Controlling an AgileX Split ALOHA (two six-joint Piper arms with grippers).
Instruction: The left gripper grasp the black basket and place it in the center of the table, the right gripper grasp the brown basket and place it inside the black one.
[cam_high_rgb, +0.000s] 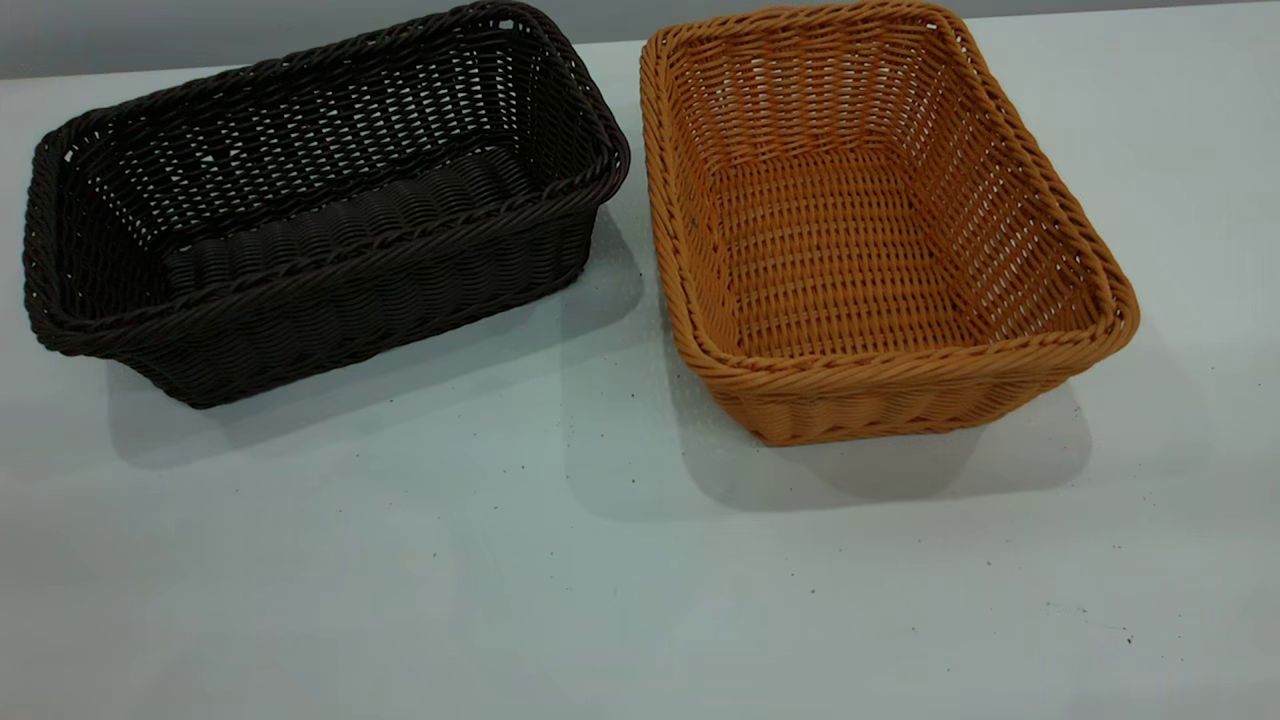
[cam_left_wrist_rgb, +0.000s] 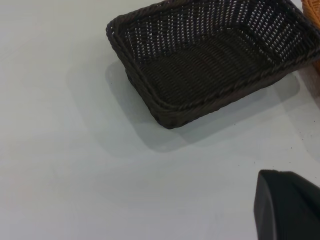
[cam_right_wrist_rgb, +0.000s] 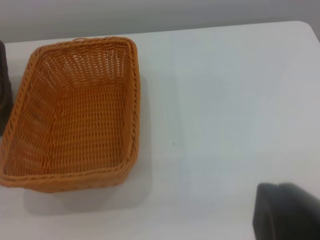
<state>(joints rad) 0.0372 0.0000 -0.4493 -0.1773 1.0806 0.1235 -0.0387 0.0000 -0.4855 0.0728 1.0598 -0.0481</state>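
Nothing is done: the black basket (cam_high_rgb: 320, 200) and brown basket (cam_high_rgb: 870, 220) sit side by side, ungrasped; my jaws' state I cannot tell.

Bare lab-like setup: plain grey-white table (cam_high_rgb: 600, 600), blank wall (cam_high_rgb: 200, 35).
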